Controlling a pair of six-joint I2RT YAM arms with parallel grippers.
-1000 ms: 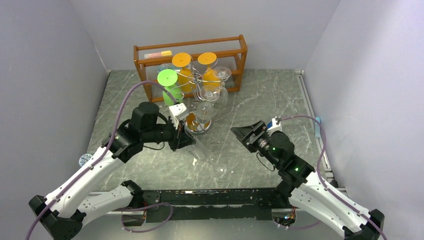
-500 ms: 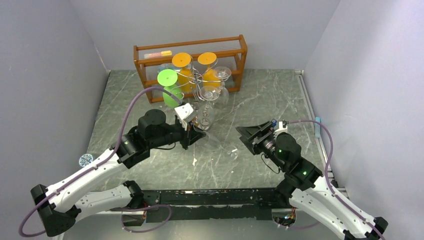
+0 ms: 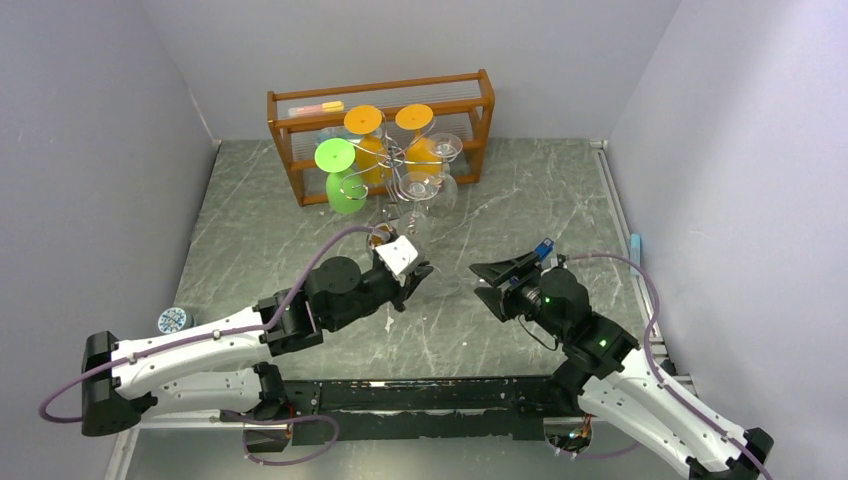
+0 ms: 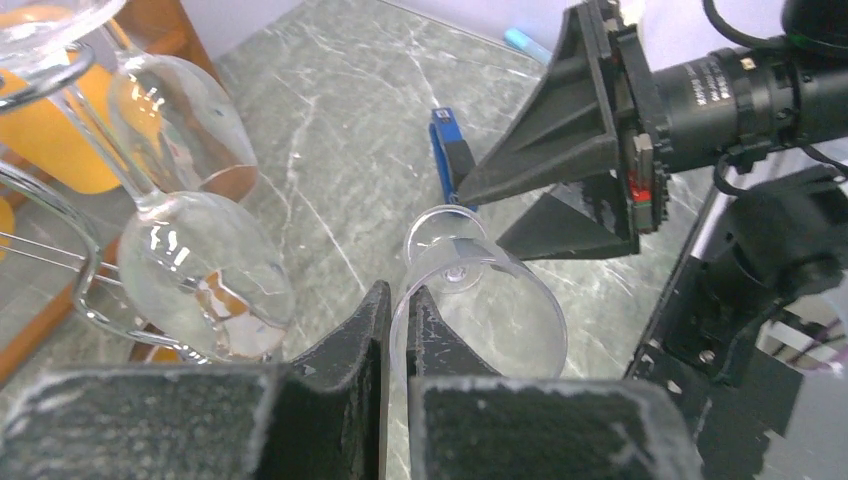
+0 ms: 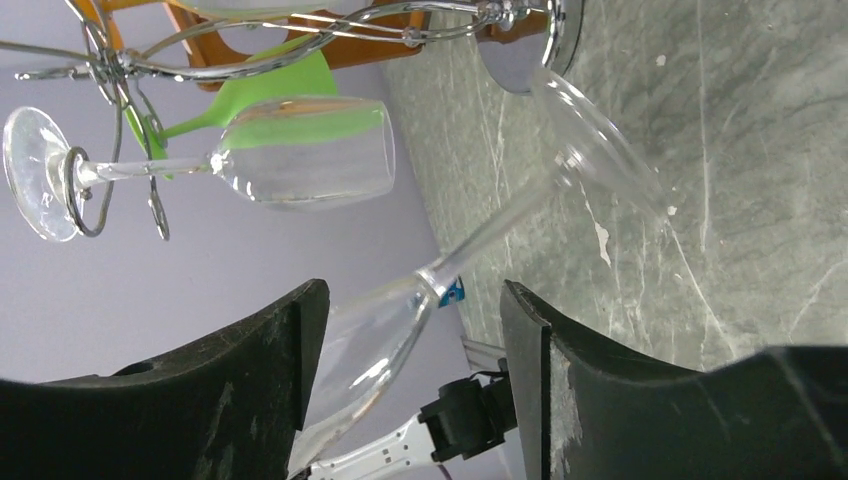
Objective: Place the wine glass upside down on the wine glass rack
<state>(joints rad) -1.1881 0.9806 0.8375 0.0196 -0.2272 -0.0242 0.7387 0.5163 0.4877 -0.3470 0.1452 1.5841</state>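
Grey marbled counter (image 3: 540, 190) at frame centre: my left jaws pinch the wine glass (image 4: 480, 300) rim; my right jaws stand open around it, seemingly not touching.

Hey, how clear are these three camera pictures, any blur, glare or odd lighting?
Left wrist: left claw slightly soft up close, wine glass sharp, bright glints on the hanging glasses. Right wrist: picture turned sideways, right claw dark, stem clear. Top external: soft even light, faint shadows; the clear glass almost vanishes against the marbled table.
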